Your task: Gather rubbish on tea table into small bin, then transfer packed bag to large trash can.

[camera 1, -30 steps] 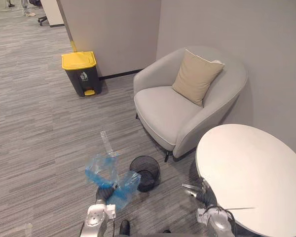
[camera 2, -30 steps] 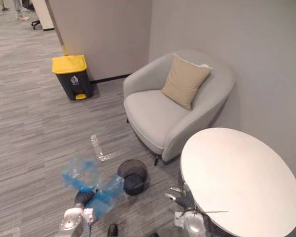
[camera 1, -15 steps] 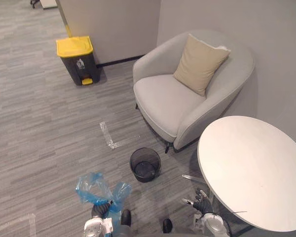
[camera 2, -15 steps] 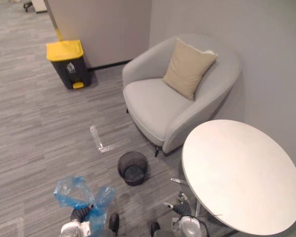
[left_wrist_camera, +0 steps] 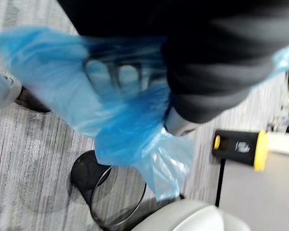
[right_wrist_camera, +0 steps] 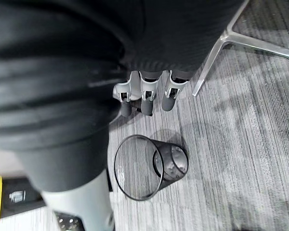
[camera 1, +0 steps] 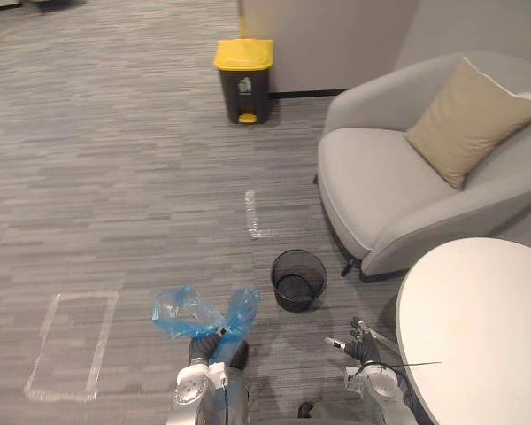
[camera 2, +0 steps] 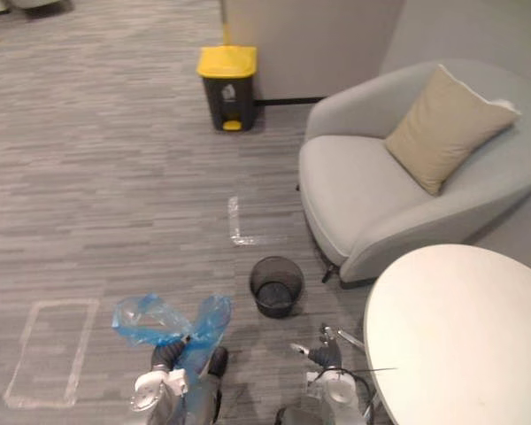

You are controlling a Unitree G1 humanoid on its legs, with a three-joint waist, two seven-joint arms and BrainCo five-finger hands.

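Observation:
A crumpled blue plastic bag [camera 1: 203, 312] hangs in front of me, above the carpet. My left hand [camera 1: 200, 348] is shut on its lower part, and the fingers show through the plastic [left_wrist_camera: 116, 76] in the left wrist view. The small black mesh bin [camera 1: 298, 279] stands upright on the floor to the right of the bag, apart from it. The large dark trash can with a yellow lid [camera 1: 243, 78] stands by the far wall. My right hand [camera 1: 363, 345] hangs low beside the round white table [camera 1: 478, 328], its fingers [right_wrist_camera: 143, 98] relaxed and holding nothing.
A grey armchair [camera 1: 380, 186] with a beige cushion [camera 1: 469, 119] stands at the right, behind the bin. The table's chrome foot [right_wrist_camera: 221, 41] lies near my right hand. Tape marks [camera 1: 71, 345] lie on the grey carpet, which is open between me and the trash can.
The whole picture has shifted: the camera has swung, bringing the trash can towards the middle. The bag stays in my left hand and is now further left of the small bin.

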